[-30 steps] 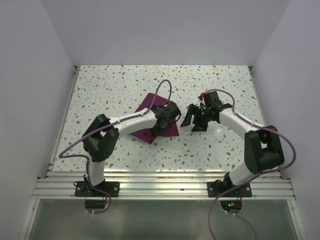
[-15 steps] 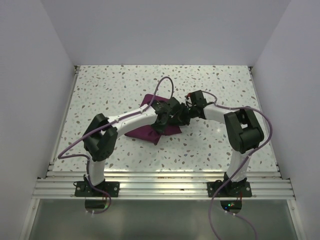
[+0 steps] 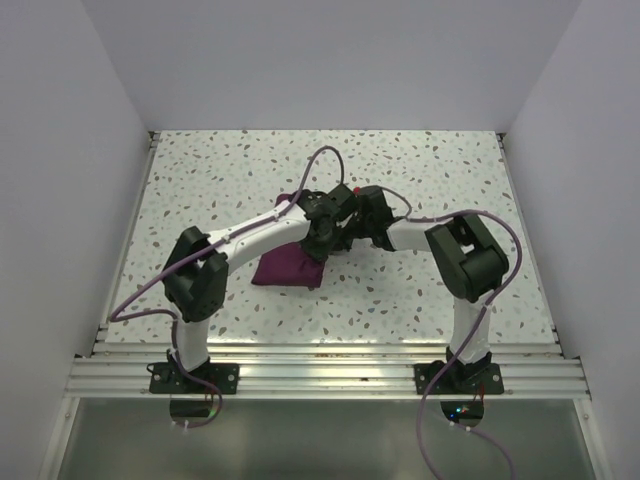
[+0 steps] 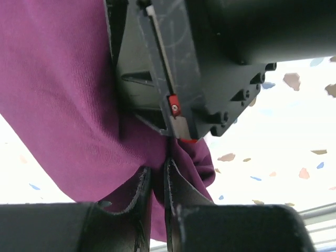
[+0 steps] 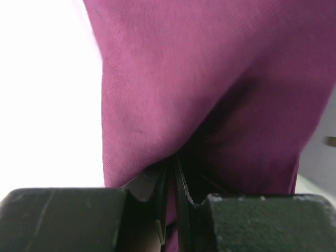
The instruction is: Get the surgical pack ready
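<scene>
Magenta-purple cloth (image 3: 285, 265) lies bunched on the speckled table (image 3: 200, 180), a little left of the middle, and both of your hands meet at its far right corner. From above, your left hand (image 3: 322, 238) reaches in from the left across the cloth and your right hand (image 3: 355, 228) comes in from the right. The two are so close that they look to be touching, and their dark bodies hide the exact spot where they meet the fabric. Your left wrist camera settles it for that side: the two fingers (image 4: 181, 197) stand nearly together with a fold of the cloth drawn into the narrow slot between them, so the left hand is closed on the cloth. In that same view the fabric spreads up and to the left of the pinch, and the dark housing of the right hand, with a small red mark on it, sits just above the pinched fold, against the cloth. Your right wrist camera shows the same on its side: the fingers (image 5: 147, 181) are pressed almost together with a crease of the cloth caught between them, and fabric fills the middle and much of the right of the view beyond, so the right hand is closed on the cloth too. The part of the cloth nearest you rests on the table, below and left of both hands; whether the gripped corner is off the table, you cannot tell from above.
</scene>
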### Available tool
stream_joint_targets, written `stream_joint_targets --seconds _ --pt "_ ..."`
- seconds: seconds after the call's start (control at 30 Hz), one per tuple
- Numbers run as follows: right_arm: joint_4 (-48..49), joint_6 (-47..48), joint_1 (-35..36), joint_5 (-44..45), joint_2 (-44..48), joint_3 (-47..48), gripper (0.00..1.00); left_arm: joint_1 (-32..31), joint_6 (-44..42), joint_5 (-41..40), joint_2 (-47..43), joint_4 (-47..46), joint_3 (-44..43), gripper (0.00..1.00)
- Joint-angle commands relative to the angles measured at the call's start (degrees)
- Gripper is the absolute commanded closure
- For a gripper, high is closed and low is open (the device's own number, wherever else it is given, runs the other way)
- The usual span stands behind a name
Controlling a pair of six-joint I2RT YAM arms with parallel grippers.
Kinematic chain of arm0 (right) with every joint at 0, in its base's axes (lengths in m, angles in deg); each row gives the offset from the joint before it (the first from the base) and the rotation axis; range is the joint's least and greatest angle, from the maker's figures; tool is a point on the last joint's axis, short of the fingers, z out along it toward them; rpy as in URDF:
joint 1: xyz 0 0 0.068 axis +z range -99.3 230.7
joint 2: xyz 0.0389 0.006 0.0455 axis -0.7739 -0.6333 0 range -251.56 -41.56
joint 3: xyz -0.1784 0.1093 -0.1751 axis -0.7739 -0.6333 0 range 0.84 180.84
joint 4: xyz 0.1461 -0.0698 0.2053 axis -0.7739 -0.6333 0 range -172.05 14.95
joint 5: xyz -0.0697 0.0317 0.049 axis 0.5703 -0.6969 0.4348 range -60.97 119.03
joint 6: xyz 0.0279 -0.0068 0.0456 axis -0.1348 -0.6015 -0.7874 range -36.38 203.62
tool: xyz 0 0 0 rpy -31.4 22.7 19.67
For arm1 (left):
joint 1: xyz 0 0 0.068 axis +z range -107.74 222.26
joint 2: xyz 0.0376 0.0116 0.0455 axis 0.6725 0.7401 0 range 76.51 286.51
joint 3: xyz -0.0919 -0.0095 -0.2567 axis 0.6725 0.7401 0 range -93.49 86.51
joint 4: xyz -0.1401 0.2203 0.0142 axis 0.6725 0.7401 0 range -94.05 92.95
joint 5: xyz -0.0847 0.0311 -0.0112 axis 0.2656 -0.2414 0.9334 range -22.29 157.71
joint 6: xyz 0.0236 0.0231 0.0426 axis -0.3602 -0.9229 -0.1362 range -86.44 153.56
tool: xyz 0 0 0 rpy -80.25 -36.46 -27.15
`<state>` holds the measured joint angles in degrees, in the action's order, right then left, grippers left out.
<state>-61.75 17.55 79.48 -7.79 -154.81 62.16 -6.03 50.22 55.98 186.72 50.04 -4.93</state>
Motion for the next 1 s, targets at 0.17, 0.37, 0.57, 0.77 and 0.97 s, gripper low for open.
stream_joint_targets --seconds 0.17,0.37,0.57,0.77,0.97 --pt "7.7 -2.5 4.2 -1.6 0.3 -3.7 0.86 1.1 -1.0 5.0 -4.3 -5.1 -5.2 1.00" --pt "6.3 0.1 6.4 0.6 -6.4 4.7 0.81 1.4 -0.9 6.7 -5.9 -6.5 -4.1 1.00" --pt "-5.6 8.9 -1.1 2.2 -0.8 1.8 0.80 2.7 -0.8 6.3 -6.9 -6.1 -2.2 1.00" --pt "-20.7 23.9 -7.6 0.2 6.1 3.7 0.78 5.3 -0.7 7.9 -8.1 -7.4 0.3 1.00" --pt "-28.1 28.9 -9.2 0.0 8.1 6.3 0.78 6.3 -1.8 8.4 -8.7 -7.7 1.2 1.00"
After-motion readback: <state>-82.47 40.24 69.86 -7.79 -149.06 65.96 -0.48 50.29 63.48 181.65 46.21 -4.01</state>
